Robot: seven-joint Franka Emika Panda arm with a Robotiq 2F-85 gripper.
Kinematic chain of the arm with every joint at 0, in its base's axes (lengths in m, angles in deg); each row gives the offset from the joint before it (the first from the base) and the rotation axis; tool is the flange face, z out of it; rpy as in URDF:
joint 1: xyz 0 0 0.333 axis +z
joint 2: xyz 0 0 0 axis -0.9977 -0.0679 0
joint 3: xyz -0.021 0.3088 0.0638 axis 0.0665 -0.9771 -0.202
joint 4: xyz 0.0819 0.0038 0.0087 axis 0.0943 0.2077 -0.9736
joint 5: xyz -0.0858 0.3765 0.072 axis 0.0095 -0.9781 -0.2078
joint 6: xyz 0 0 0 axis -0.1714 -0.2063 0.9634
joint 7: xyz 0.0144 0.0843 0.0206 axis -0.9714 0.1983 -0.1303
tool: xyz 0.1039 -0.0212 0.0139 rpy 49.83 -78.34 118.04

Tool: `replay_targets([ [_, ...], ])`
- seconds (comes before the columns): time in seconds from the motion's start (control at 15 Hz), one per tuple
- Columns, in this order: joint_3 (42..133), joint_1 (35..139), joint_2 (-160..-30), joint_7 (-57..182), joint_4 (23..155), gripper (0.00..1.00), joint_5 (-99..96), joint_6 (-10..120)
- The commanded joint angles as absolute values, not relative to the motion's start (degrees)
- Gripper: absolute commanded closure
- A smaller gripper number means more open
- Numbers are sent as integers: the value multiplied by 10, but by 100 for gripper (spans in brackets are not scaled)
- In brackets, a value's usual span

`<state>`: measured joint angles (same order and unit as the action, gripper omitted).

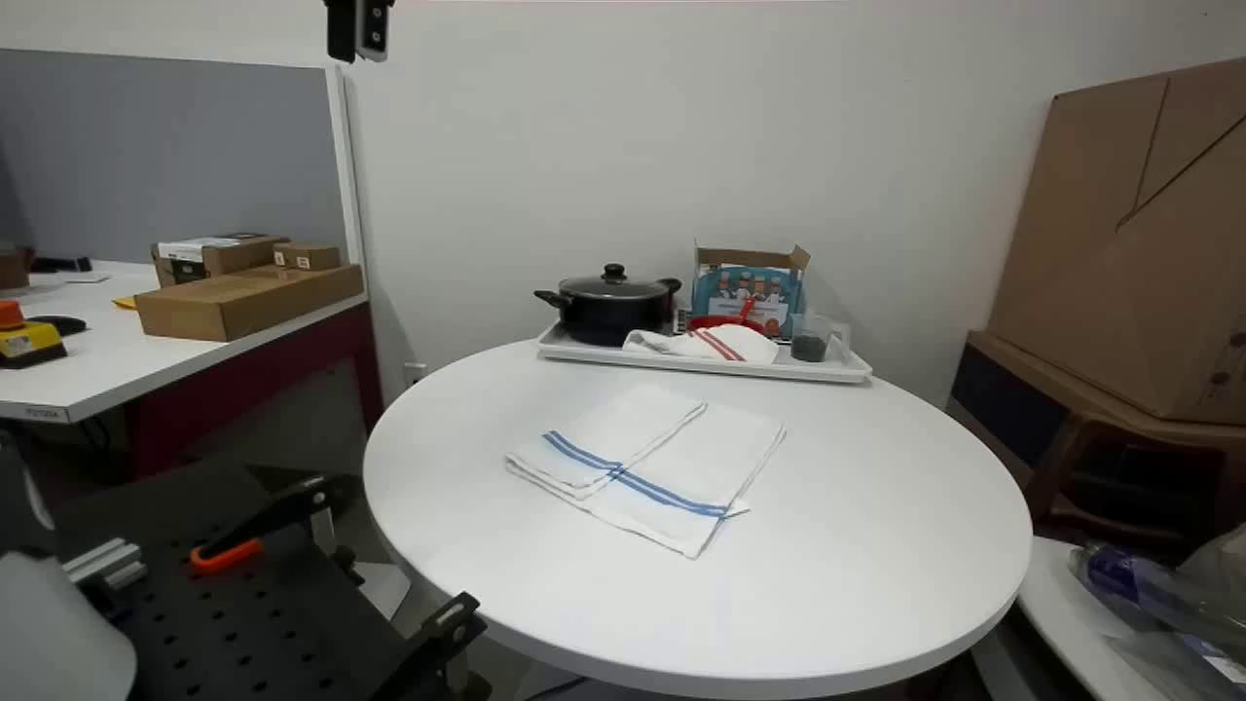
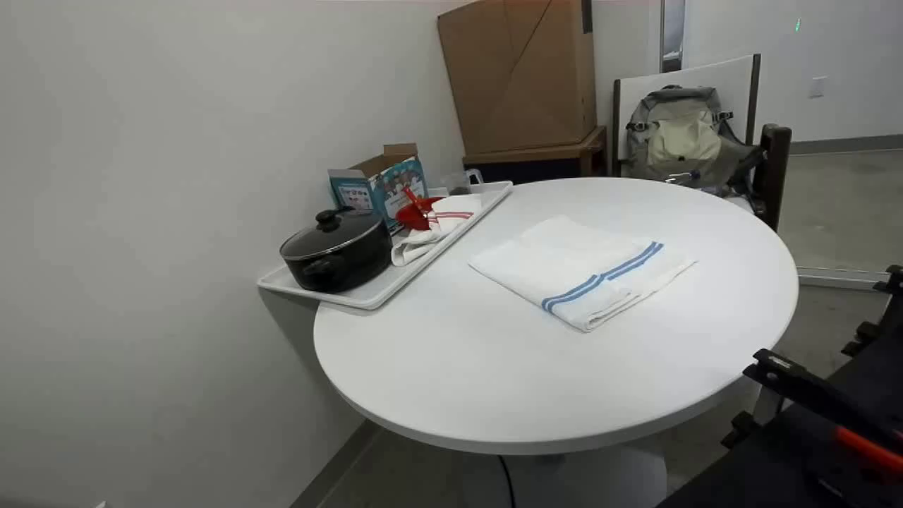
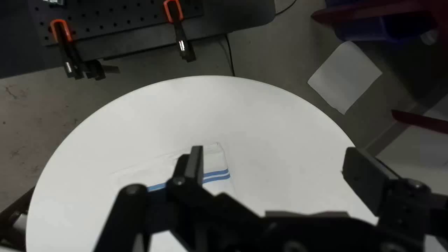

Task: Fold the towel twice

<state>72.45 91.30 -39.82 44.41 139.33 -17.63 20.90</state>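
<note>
The towel (image 1: 623,438), white with a pair of narrow blue stripes, lies folded on the round white table (image 1: 827,584). In an exterior view a flap edge runs across its middle, with several layers at one side. It also lies flat in an exterior view (image 2: 564,264). In the wrist view part of the towel (image 3: 215,161) shows behind one finger; the rest is hidden by the gripper. My gripper (image 3: 273,150) is open and empty, with table surface between its fingers. In an exterior view only the fingertips (image 1: 358,44) show, high at the top edge, well above and apart from the towel.
A white tray (image 1: 604,354) at the table's back by the wall holds a black pot (image 1: 613,312), a red pan (image 1: 725,319), a red-striped cloth (image 1: 740,341), a box (image 1: 748,282) and a clear cup (image 1: 810,339). A black perforated board (image 1: 224,623) with clamps stands beside the table.
</note>
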Motion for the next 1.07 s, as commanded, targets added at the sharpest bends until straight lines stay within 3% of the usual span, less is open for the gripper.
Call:
replay_targets([
  [0.0, 721, 909, -398, 446, 1392, 0, -178, 207],
  [0.67, 721, 909, -398, 446, 1392, 0, -178, 207],
  [1.0, 742, 858, -407, 418, 1376, 0, -161, 268],
])
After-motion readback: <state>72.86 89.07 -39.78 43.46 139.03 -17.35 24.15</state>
